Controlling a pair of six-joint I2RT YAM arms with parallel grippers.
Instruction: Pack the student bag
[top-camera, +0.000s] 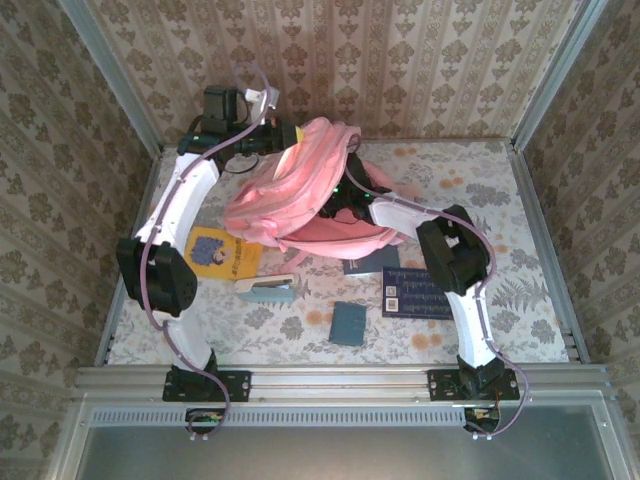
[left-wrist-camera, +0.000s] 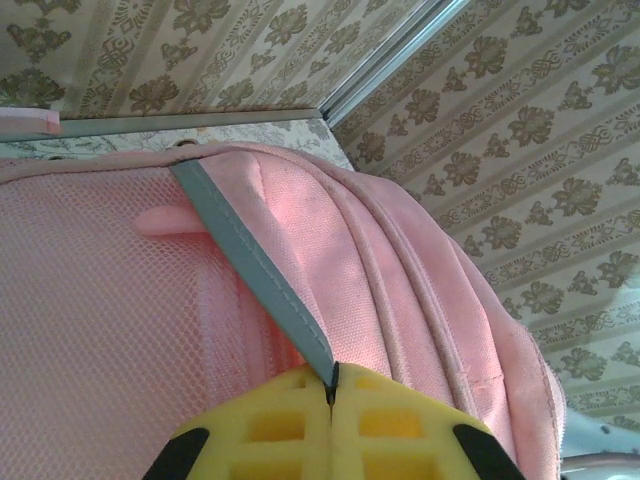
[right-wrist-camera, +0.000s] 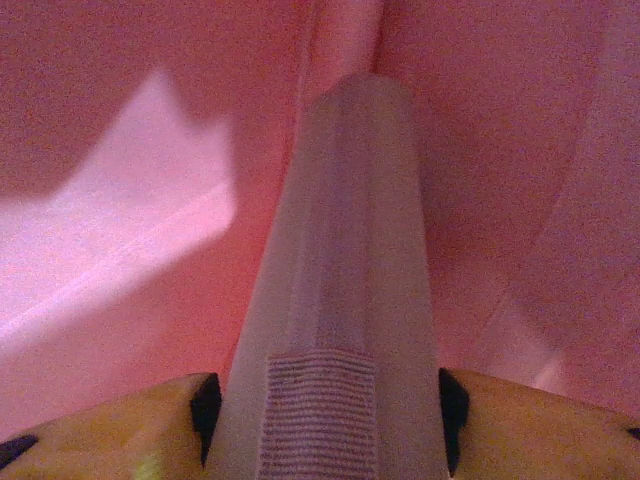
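My left pincer (left-wrist-camera: 332, 378) is clamping tight on a grey strap (left-wrist-camera: 250, 262), and my right pincer (right-wrist-camera: 325, 400) is opening to let go of a long pale object (right-wrist-camera: 345, 220). Beyond, the pink bag (top-camera: 290, 190) is sitting mid-frame, its length slanting from lower left to upper centre.

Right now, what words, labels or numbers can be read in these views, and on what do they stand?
No text can be read.
The yellow book: cover print, too small to read.
The dark blue book: white labels and rows of print, too blurred to read.
The small teal book: no print can be made out.
The student bag: no lettering visible.
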